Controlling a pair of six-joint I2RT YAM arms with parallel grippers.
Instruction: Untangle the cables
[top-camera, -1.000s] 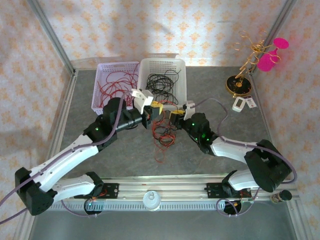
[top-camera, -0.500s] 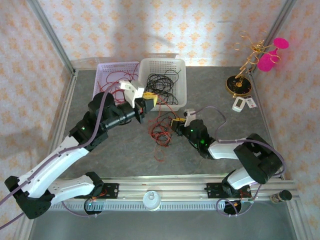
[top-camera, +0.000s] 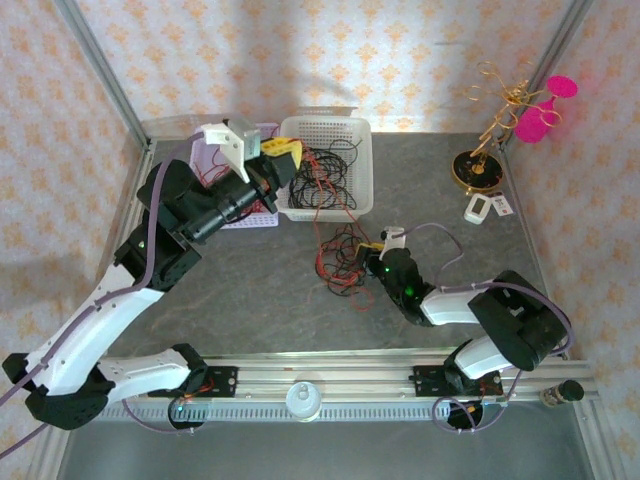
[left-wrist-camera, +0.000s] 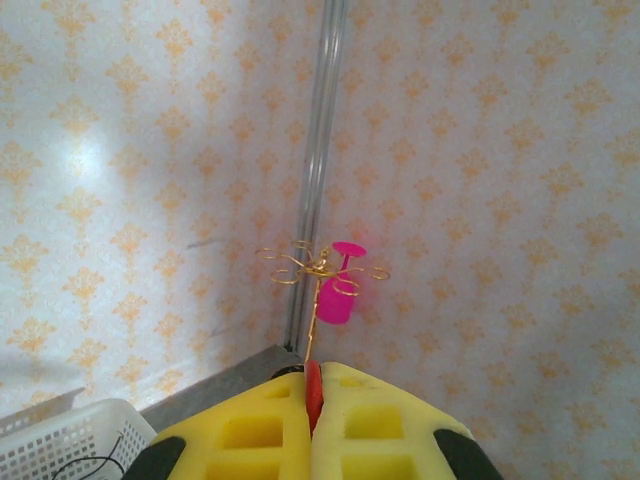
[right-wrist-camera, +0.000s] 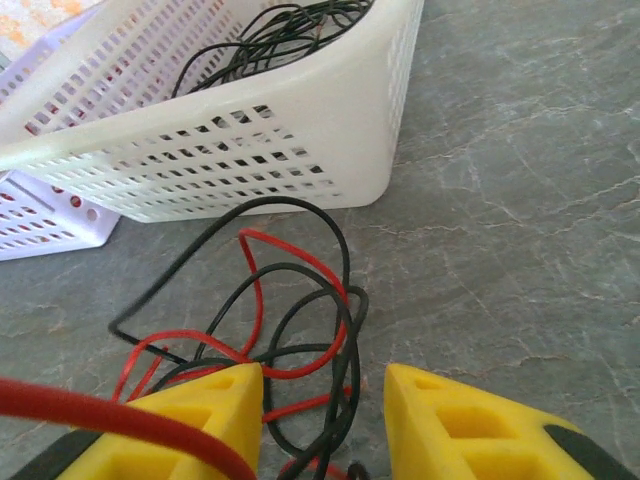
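A clump of red and black cables (top-camera: 338, 258) lies on the grey table in front of the white basket (top-camera: 325, 122). My left gripper (top-camera: 283, 150) is raised above the baskets, its yellow fingers shut on a red cable (left-wrist-camera: 313, 392) that stretches down to the clump. My right gripper (top-camera: 370, 250) sits low at the clump's right edge. It is open (right-wrist-camera: 325, 385), with black and red strands (right-wrist-camera: 300, 310) running between its fingers (right-wrist-camera: 215, 400). Another red strand (right-wrist-camera: 100, 415) crosses over its left finger.
The white basket (right-wrist-camera: 250, 130) holds black cables (top-camera: 325, 165). A lavender basket (top-camera: 225, 215) with red cables stands left of it, partly under my left arm. A gold wire stand with a pink cup (top-camera: 505, 105) and small white items (top-camera: 487, 207) stand at the back right.
My left gripper rose and swung back-left from the clump to above the baskets, drawing a red cable out. My right gripper moved nearer and down toward the table and opened wider.
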